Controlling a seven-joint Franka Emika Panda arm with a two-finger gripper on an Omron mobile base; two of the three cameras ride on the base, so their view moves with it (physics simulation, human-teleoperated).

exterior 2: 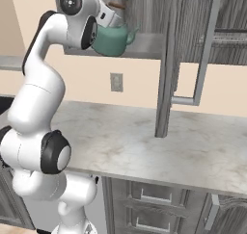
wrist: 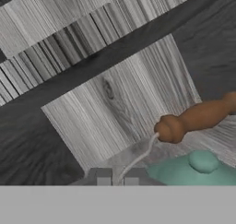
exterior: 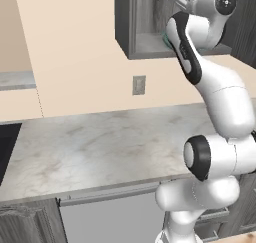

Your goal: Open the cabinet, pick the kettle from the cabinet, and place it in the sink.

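Observation:
The cabinet (exterior 2: 144, 46) stands open on the wall, and its door (exterior 2: 166, 74) is swung out edge-on towards me. The teal kettle (exterior 2: 113, 39) sits at the front of the grey shelf, spout pointing right; a sliver of the kettle (exterior: 165, 37) shows behind my arm. In the hand view the kettle (wrist: 184, 172) lies at the lower right with its lid knob and brown handle grip (wrist: 198, 118). My gripper (wrist: 117, 177) is shut on the thin wire of that handle, and the gripper (exterior 2: 115, 12) hovers just above the kettle. The black sink (exterior: 7, 143) lies at the counter's far left.
A pale marble counter (exterior: 100, 147) runs below the cabinet, with a wall outlet (exterior: 139, 85) above it. The open door's long bar handle (exterior 2: 202, 50) juts out over the counter to the right. Grey drawers (exterior 2: 154, 204) and a flat panel (exterior: 110, 217) sit under the counter.

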